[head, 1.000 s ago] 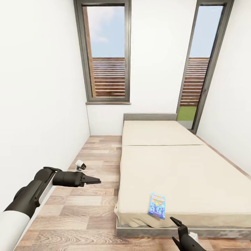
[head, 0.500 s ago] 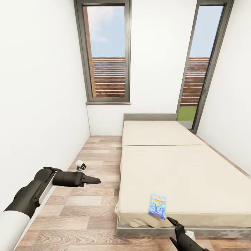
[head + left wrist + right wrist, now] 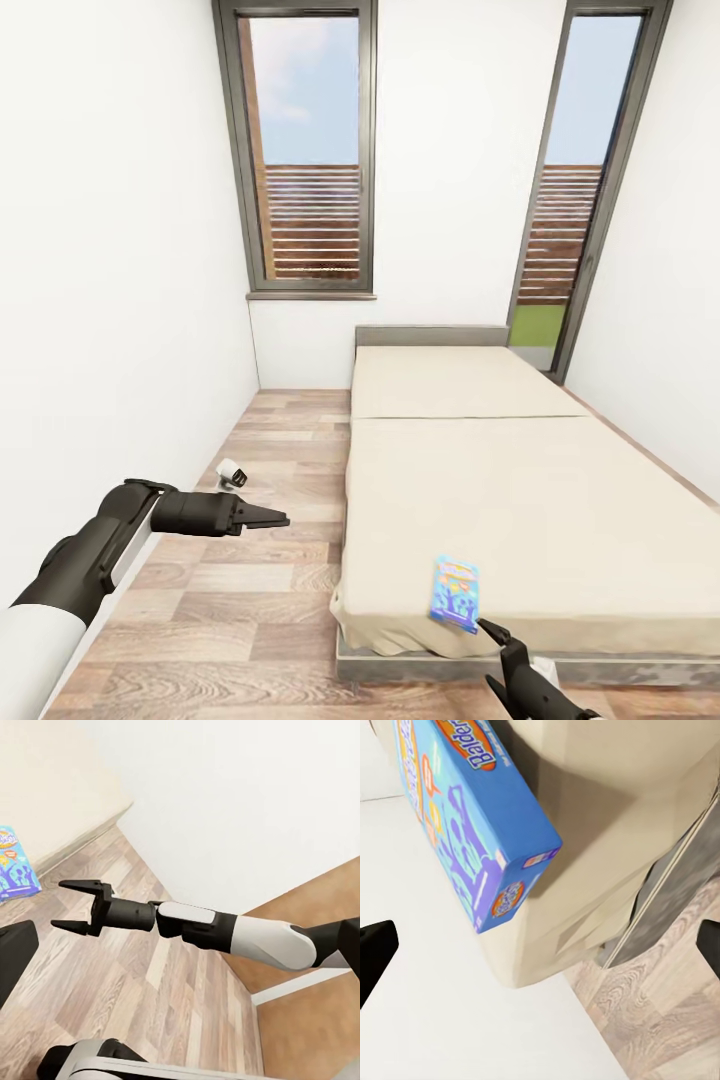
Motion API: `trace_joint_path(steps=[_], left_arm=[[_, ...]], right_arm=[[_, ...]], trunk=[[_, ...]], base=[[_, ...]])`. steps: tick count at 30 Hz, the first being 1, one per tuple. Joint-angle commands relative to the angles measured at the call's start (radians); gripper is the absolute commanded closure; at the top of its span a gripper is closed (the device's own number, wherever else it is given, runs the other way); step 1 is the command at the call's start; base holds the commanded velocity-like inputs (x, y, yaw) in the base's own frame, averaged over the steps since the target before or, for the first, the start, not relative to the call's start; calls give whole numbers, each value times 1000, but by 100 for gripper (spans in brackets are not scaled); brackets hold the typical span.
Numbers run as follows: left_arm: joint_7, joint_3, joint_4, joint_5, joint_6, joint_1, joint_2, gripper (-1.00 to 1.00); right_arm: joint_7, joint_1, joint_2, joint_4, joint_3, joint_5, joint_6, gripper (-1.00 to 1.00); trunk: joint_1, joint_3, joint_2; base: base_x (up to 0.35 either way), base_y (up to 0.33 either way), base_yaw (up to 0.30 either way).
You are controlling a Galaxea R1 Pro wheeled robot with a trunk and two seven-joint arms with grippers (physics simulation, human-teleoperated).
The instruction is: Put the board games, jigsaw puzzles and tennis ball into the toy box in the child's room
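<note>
White walls frame the bed (image 3: 520, 480); 1 blue board game (image 3: 455, 594) lies lengthwise just beyond the right tool (image 3: 497, 658), jaws apart, nearer than the left.

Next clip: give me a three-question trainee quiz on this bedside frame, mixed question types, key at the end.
1. True or false: the small blue board game lies on the wood floor beside the bed.
2. Which hand is nearer that game? A) left hand B) right hand
3. Fill in: the right hand's fingers are ___ (spread or closed).

Key
1. False: it rests flat on the mattress, near the foot edge.
2. B: the right hand sits just below the game at the bed's foot; the left hand hovers over the floor, beside the bed.
3. Spread: the left wrist view shows a clear gap, with nothing between them.
</note>
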Motion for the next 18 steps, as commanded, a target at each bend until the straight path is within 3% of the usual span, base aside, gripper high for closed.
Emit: trace_joint_path(steps=[1, 18], left_arm=[[-4, -2, 0, 1, 11, -1, 1, -100], [-4, -3, 0, 1, 11, -1, 1, -100]], right_arm=[[0, -1, 1, 0, -5, -3, 8, -100], [2, -1, 1, 0, -4, -3, 8, -100]], trunk=[[0, -1, 0], [0, -1, 0]], base=[[48, 31, 0], [15, 8, 0]])
